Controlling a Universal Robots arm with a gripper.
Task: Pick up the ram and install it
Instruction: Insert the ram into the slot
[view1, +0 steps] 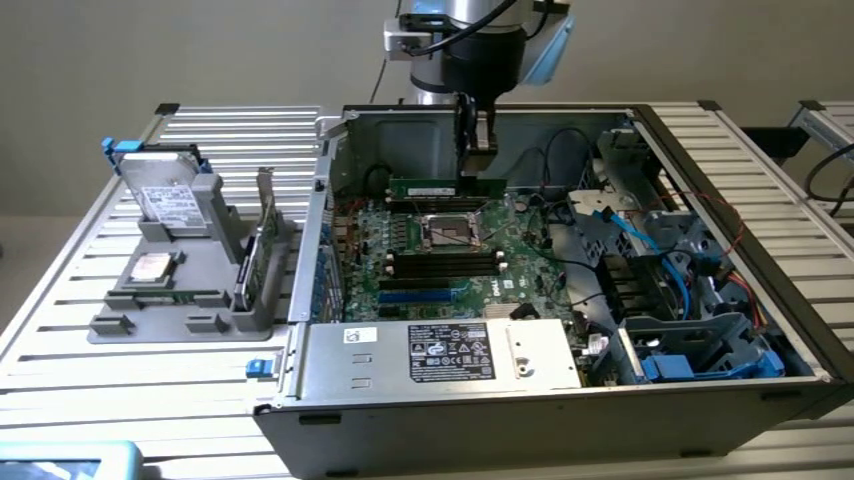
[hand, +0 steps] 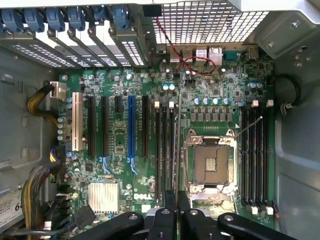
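The ram (view1: 446, 187), a thin green stick with a pale label, hangs lengthwise well above the green motherboard (view1: 400, 235) inside the open computer case (view1: 561, 400). My gripper (view1: 474, 152) comes down from above and is shut on the stick's top edge. In the wrist view the ram (hand: 178, 135) appears edge-on as a thin line running out from between my fingertips (hand: 170, 201). There it shows beside the black memory slots (hand: 165, 150), between them and the CPU socket (hand: 212, 162). It touches no slot.
A second bank of black memory slots (view1: 447, 263) lies on the far side of the CPU socket (view1: 451, 230). The power supply (view1: 441, 355), blue cables (view1: 641, 240) and drive cage (view1: 694, 345) crowd the case. A grey holder (view1: 187, 290) with a hard drive (view1: 167, 200) and a card stands at the exterior view's left.
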